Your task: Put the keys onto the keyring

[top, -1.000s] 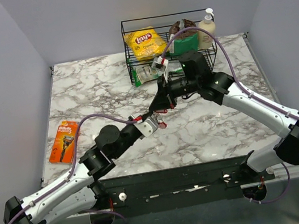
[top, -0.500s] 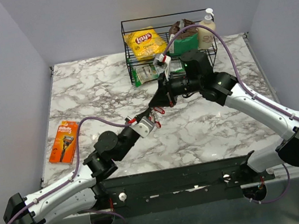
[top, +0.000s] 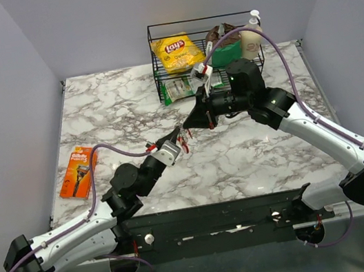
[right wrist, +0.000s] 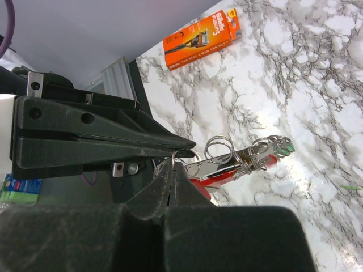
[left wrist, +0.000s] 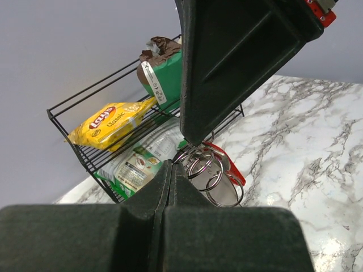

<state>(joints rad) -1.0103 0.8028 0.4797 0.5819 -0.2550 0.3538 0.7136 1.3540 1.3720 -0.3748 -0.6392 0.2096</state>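
Observation:
The keyring bunch [top: 184,136] hangs above the middle of the table between both grippers. In the right wrist view my right gripper [right wrist: 173,165] is shut on a thin metal ring [right wrist: 180,154] of the bunch. From that ring run more rings [right wrist: 218,148], a silvery-grey flat piece [right wrist: 227,165], a red oval loop [right wrist: 199,186] and a green tag [right wrist: 287,148] at the far end. In the left wrist view my left gripper [left wrist: 170,168] is shut at the bunch's edge, by the rings [left wrist: 209,173] and the red loop [left wrist: 229,165]. No key blades can be made out.
A black wire basket [top: 154,50] at the back holds a yellow Lay's bag [top: 178,53], a green pouch [top: 225,50] and a lotion bottle [top: 252,32]. A green snack pack [top: 178,90] lies on its lower shelf. An orange razor pack [top: 78,171] lies at the left edge.
Both grippers have stayed shut on the bunch. Both have stayed nearly in place.

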